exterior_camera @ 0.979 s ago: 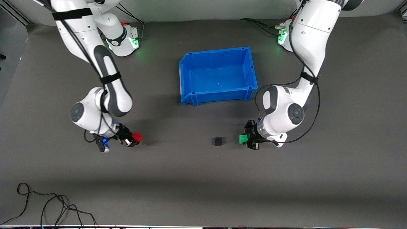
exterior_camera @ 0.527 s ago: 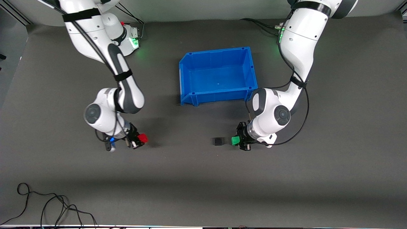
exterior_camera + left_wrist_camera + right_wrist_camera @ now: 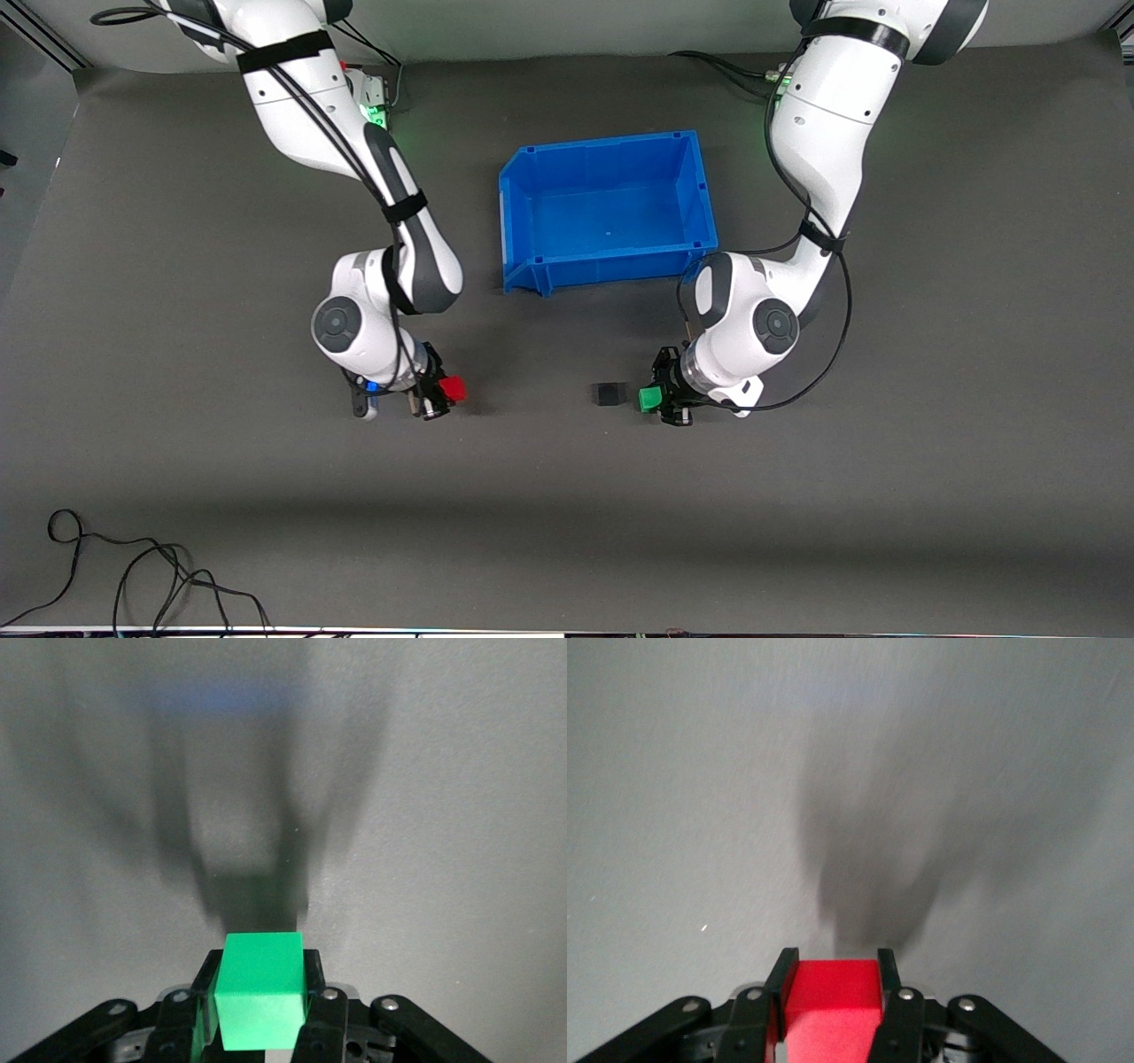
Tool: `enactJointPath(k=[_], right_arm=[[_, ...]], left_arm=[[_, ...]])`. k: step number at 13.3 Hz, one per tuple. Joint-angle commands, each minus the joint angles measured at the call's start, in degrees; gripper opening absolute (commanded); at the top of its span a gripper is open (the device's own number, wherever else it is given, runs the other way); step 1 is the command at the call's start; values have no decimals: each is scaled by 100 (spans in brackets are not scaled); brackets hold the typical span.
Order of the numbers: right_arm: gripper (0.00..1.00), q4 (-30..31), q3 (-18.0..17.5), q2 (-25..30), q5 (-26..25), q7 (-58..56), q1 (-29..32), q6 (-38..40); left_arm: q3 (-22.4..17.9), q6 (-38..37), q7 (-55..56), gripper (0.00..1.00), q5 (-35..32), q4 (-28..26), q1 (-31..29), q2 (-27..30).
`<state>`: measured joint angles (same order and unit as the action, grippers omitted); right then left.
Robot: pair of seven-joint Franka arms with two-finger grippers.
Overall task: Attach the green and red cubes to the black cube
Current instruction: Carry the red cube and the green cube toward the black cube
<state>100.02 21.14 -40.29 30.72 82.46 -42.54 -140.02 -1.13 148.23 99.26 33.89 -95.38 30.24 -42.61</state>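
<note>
- The table (image 3: pixel 974 443) is covered by a dark grey mat; a black cable (image 3: pixel 133 576) is seen at the 7 o'clock corner of the front view.
- A blue bin (image 3: pixel 523 221) is placed at 12 o'clock from the black cube, farther from the front camera.
- The right gripper (image 3: pixel 443 392) is held low over the mat at 9 o'clock from the black cube, well apart from it. Its fingers (image 3: pixel 780 988) are clamped on two opposite faces of the red cube (image 3: pixel 453 388), also shown in the right wrist view (image 3: pixel 833 997).
- The left gripper (image 3: pixel 663 400) is held low over the mat at 3 o'clock from the black cube. Its fingers (image 3: pixel 314 988) are clamped on the green cube (image 3: pixel 649 399), also shown in the left wrist view (image 3: pixel 260 990).
- The black cube (image 3: pixel 607 393) is resting on the mat between the two grippers. The green cube is just beside it, with a narrow gap visible in the front view.
</note>
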Motion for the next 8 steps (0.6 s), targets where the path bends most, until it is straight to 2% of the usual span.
enactJointPath(k=[1,4,6,8], right_arm=[[0,-815,74,-505,-180,866,-210,351],[0,-1500,48,-821,-505,1736,-298,623],[0,-2002,48,-1120,-523,2115,-334,835],[0,-2240,39,-1288,-523,2379,-343,844]], left_arm=[[-98,39,225,8,-76,142,131,-90],[-98,30,225,8,-85,142,131,-90],[-98,30,225,8,-85,142,140,-90],[-98,39,234,8,-85,134,149,-98]])
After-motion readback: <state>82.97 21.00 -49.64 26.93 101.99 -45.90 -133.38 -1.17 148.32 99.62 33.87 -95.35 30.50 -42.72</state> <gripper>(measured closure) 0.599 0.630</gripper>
